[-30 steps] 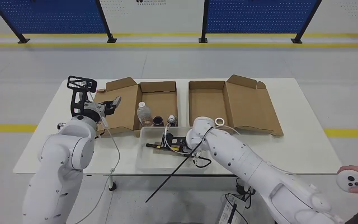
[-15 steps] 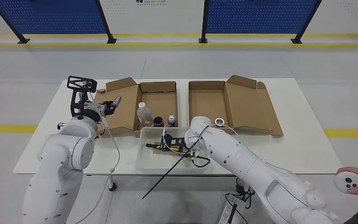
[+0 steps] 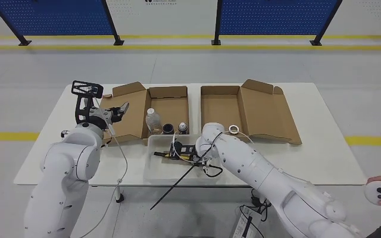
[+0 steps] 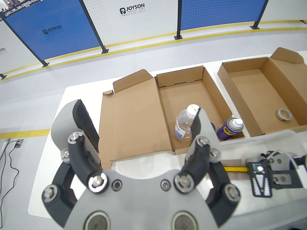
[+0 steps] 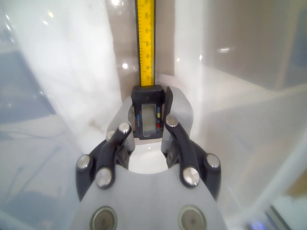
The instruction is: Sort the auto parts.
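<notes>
While the left hand [image 4: 140, 113] hangs over the left end of the desk [image 3: 327, 152] with its fingers spread wide and nothing between them, the work sits further along. Next comes the left cardboard box [image 3: 169, 104], which holds a clear water bottle [image 4: 184, 125] and a spray can [image 4: 230, 128] standing upright at its near wall. In front of the boxes is a clear plastic bin [image 3: 156, 169], and inside it the right hand [image 5: 150, 106] is clenched on a digital caliper [image 5: 148, 120], its fingers pressing either side of the black display head while the yellow beam [image 5: 145, 25] runs straight out ahead. The caliper looks stiff and light, but long. Held at one end it will likely lever and swing, and the smooth plastic head could slip. The screen also seems fragile, so a firm, level carry suits it best. Furthest right, the second cardboard box [image 3: 220, 110] holds a small metal ring [image 4: 283, 114] near its front wall.
</notes>
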